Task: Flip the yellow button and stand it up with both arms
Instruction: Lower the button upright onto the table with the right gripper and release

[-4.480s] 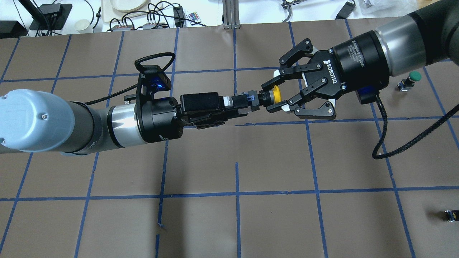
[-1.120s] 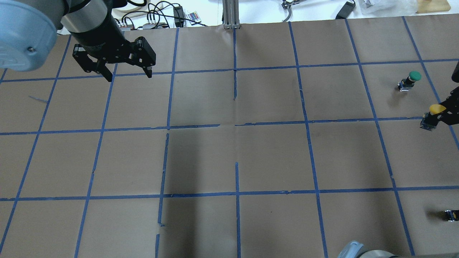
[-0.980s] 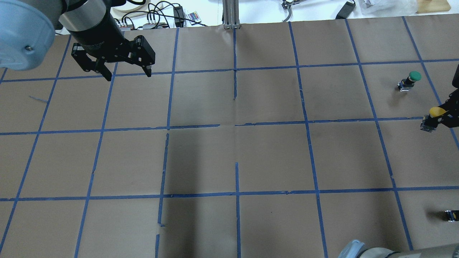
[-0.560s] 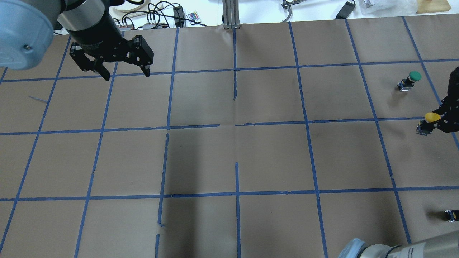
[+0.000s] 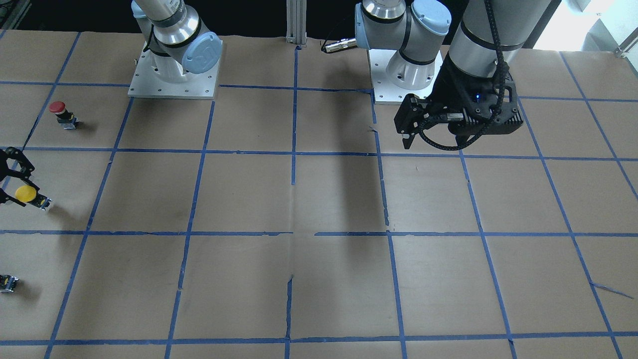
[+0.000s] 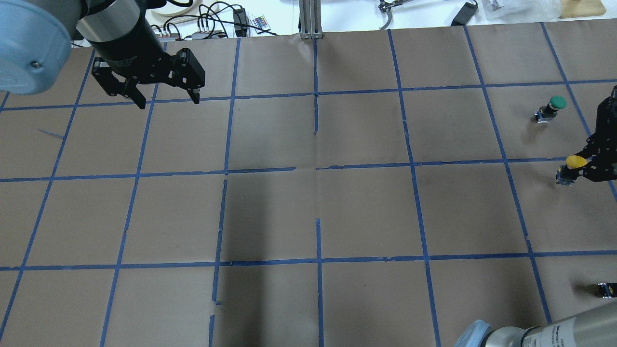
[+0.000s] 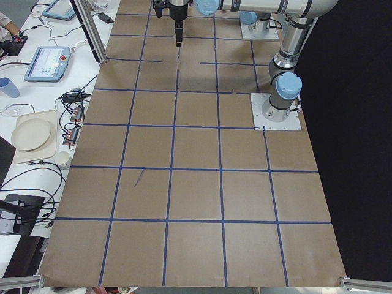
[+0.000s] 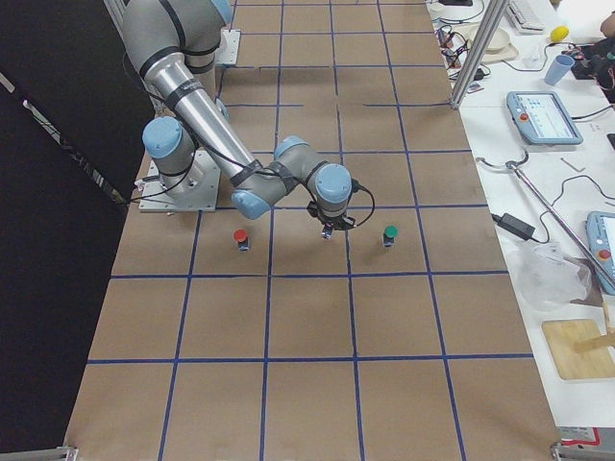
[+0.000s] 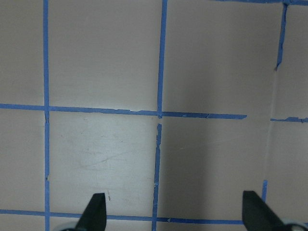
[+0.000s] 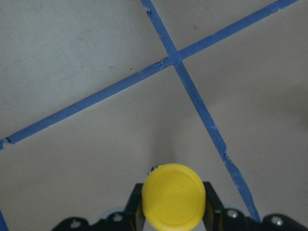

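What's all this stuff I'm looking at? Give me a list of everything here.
table: one, brown, gridded with blue tape, under everything.
yellow button: one, yellow cap, dark base, at the table's right end, in the right gripper.
green button: one, green cap, upright, beyond the yellow one.
red button: one, red cap, upright, nearer the robot's base.
left gripper: black, open, empty, above the table's left half.
right gripper: black, shut on the yellow button.
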Available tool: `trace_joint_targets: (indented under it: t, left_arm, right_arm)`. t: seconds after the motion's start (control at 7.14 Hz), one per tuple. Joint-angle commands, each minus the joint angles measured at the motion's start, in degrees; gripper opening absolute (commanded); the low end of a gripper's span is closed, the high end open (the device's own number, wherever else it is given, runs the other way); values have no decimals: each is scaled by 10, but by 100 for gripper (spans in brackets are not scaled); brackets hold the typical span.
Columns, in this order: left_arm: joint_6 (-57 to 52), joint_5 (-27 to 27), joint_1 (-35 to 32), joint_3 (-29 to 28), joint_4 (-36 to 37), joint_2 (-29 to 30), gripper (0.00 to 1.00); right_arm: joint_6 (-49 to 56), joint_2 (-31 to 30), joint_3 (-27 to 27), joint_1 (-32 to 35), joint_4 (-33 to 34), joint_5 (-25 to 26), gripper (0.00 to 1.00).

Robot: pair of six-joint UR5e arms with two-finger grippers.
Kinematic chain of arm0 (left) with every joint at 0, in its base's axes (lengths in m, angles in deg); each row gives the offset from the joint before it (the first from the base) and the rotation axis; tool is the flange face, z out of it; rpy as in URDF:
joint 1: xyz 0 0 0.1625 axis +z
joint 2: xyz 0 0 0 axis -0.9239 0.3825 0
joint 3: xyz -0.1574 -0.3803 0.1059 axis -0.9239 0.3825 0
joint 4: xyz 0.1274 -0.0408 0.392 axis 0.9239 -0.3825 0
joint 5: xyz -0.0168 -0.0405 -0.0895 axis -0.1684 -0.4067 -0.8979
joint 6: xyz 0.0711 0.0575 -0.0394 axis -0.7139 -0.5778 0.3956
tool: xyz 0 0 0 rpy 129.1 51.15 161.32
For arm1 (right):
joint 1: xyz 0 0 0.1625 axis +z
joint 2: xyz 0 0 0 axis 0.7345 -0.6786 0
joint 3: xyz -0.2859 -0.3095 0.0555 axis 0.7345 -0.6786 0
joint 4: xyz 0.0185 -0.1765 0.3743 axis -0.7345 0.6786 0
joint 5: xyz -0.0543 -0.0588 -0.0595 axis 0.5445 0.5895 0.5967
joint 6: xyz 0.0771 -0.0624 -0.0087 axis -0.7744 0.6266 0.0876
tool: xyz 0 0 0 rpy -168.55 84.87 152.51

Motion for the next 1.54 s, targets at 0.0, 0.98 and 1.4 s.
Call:
trace_joint_targets:
  t: [0.0,0.98,1.4]
  left_arm:
    - [-5,7,-1,13,-9,-20,100]
    - [-8,8,1,16,-15,-10,100]
    - [-9,10,3,16,-9,-20,100]
  right_arm:
    - [0,14,-1,-5,2,0,26]
    - [-85,-35,-9,-12,-7,-1,96]
    - [-418,-171,-8,19,-118,7,100]
